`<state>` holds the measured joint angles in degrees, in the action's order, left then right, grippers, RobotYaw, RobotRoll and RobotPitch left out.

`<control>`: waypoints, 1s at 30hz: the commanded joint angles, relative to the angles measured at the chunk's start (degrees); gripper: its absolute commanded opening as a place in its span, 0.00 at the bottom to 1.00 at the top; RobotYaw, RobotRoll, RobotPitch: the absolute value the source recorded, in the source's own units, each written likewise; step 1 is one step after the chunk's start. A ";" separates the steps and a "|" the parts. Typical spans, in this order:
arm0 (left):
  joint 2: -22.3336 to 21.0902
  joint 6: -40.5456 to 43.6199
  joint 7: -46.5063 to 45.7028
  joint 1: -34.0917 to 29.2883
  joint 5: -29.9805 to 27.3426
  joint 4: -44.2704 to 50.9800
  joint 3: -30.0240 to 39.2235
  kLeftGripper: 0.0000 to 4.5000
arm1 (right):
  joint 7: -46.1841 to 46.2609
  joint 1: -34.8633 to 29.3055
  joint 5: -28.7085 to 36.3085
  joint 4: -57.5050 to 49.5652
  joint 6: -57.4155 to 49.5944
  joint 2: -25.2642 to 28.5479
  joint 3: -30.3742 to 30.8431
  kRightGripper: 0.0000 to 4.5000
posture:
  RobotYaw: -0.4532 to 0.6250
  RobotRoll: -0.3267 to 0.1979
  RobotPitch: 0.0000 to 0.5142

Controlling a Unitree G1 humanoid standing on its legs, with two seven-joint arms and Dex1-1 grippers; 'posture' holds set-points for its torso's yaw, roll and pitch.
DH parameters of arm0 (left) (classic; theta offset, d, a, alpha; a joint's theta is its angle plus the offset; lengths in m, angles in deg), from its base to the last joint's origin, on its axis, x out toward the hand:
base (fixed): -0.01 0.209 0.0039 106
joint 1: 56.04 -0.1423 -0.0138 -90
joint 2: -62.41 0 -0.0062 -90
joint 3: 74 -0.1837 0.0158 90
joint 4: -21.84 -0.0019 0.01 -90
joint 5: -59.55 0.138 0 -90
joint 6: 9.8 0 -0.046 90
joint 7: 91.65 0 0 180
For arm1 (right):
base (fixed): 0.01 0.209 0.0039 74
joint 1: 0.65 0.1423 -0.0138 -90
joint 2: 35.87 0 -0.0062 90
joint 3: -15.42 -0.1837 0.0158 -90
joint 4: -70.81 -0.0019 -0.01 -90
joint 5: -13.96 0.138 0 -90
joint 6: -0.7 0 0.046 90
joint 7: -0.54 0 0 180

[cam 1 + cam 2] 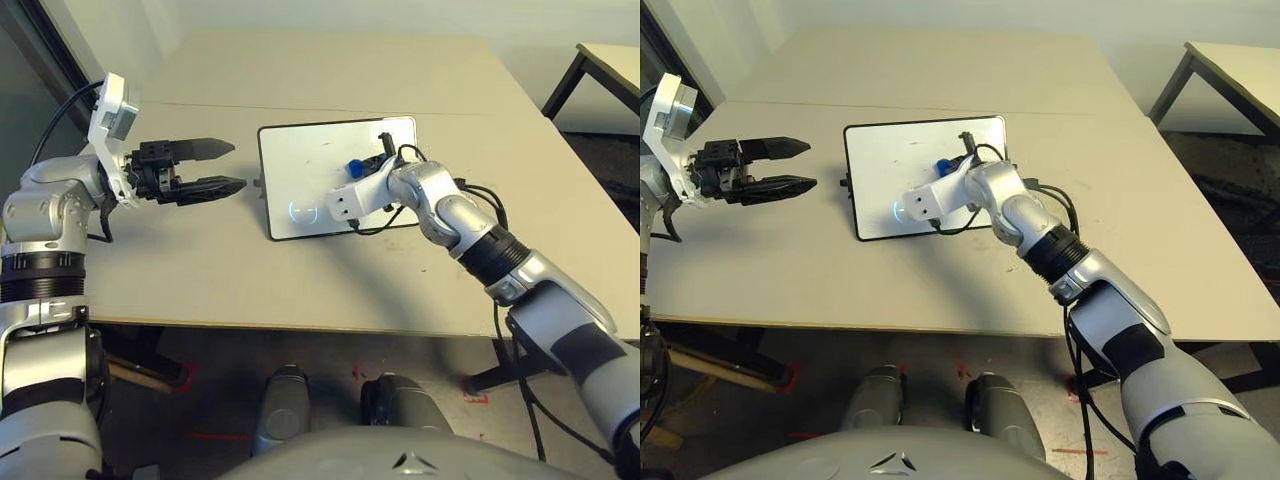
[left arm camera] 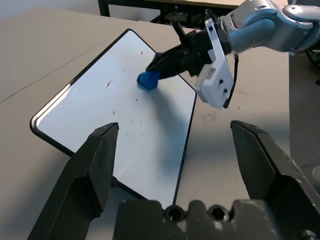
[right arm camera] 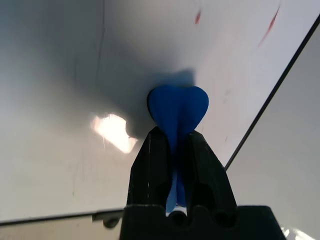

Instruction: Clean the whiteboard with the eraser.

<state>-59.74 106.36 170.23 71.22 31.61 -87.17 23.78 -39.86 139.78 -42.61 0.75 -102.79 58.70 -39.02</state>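
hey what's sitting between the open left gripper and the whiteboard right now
Nothing: bare table separates the left gripper from the whiteboard. Both eye views show that gap.

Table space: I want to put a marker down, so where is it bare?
Bare: the table near the robot, and beyond the whiteboard. Crowded: the board, where the right tool holds the eraser.

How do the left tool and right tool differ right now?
The left tool is open and holds nothing; the right tool is shut on the eraser. The left tool hovers above the table beside the whiteboard; the right tool is over the whiteboard, eraser against its surface. Both have two black fingers.
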 commanded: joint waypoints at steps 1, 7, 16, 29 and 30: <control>0.11 -0.50 0.55 0.57 0.46 -0.73 -0.93 1.00 | -2.02 -3.25 2.05 -1.06 -2.85 2.71 -3.06 0.05 | 0.68 0.62 0.01; 0.11 -0.30 0.42 -0.04 0.34 -0.11 -0.81 1.00 | -13.87 -6.17 15.87 -14.90 -22.29 0.56 -18.09 0.05 | 0.68 0.62 0.02; 0.41 -0.57 0.40 0.04 0.57 -0.61 -1.01 1.00 | -15.31 -5.96 31.29 -17.36 -53.28 2.84 -34.33 0.05 | 0.67 0.62 0.04; 0.62 -0.42 0.59 0.32 0.60 -0.60 -1.37 1.00 | 13.38 -5.32 42.77 -0.53 -62.98 -4.99 -54.93 0.05 | 0.67 0.62 0.05; 0.55 -0.37 0.58 0.29 0.57 -0.52 -1.34 1.00 | 14.62 -4.87 43.83 0.29 -63.25 -5.34 -56.11 0.05 | 0.67 0.62 0.05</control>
<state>-59.17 105.99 170.62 71.27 31.84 -87.34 23.19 -27.80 133.72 -0.85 -0.59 -165.19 53.86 -92.85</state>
